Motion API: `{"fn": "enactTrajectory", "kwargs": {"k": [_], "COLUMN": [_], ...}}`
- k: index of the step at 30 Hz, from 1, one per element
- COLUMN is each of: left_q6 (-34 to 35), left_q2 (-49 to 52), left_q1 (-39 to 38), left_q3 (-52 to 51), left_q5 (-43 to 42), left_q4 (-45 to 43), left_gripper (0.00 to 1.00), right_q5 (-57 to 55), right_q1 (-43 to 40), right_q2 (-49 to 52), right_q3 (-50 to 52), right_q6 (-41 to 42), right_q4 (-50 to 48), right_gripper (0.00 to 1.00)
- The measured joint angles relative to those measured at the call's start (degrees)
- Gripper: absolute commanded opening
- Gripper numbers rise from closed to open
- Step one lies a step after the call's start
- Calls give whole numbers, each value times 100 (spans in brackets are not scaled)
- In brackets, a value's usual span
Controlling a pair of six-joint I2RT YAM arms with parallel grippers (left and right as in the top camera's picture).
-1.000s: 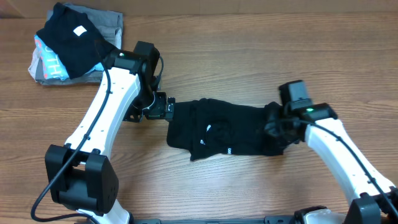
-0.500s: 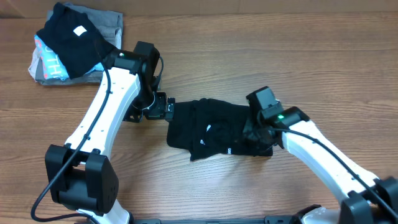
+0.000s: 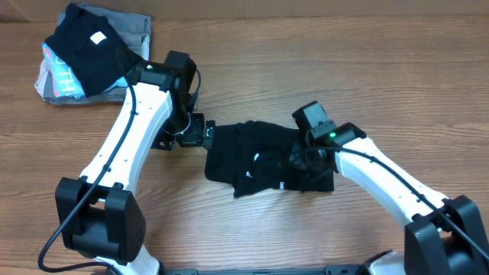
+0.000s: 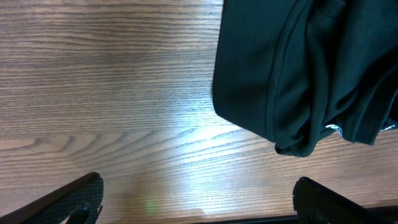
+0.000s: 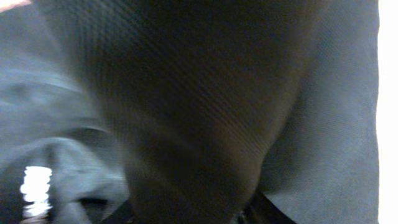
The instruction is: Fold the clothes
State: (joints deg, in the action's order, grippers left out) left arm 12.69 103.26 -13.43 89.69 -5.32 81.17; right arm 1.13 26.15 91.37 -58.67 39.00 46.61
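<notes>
The clothes, one black shirt with small white marks, lie bunched in the middle of the wooden table. The right end is folded over toward the middle. My left gripper rests at the shirt's left edge. In the left wrist view it stands wide open over bare wood, with the shirt's hem just ahead. My right gripper is low over the folded-over right part. Black fabric fills the right wrist view and hides its fingertips, so its grip cannot be made out.
At the back left corner lies a stack of folded garments: a black piece with a white square label on top of a grey one and a light-blue one.
My right arm has swung left and drawn the shirt's right end over its middle, so the shirt lies shorter. The left arm has not moved.
</notes>
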Motion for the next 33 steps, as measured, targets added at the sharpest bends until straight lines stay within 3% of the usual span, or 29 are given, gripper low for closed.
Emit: {"fn": "enactTrajectory", "kwargs": {"k": [2,5,10,13,20,33], "left_q6": [0,0,0,0,0,0], "left_q2": [0,0,0,0,0,0], "left_q1": [0,0,0,0,0,0], "left_q3": [0,0,0,0,-7,-9], "left_q5": [0,0,0,0,-2,-2], "left_q4": [0,0,61,68,31,48], "left_gripper": [100,100,100,100,100,100], "right_q5": [76,136,164,164,713,1084], "right_q1": [-22,-28,-179,-317,-350,-352], "right_q2": [0,-2,-2,-2,-2,621], "right_q3": [-173,-278,-284,-284,-282,181], "right_q6": [-31,-98,-116,-120,-153,-129], "right_q4": [-26,-293,-389,-236,-535,-1521], "right_gripper": [83,88,85,61,27,10]}}
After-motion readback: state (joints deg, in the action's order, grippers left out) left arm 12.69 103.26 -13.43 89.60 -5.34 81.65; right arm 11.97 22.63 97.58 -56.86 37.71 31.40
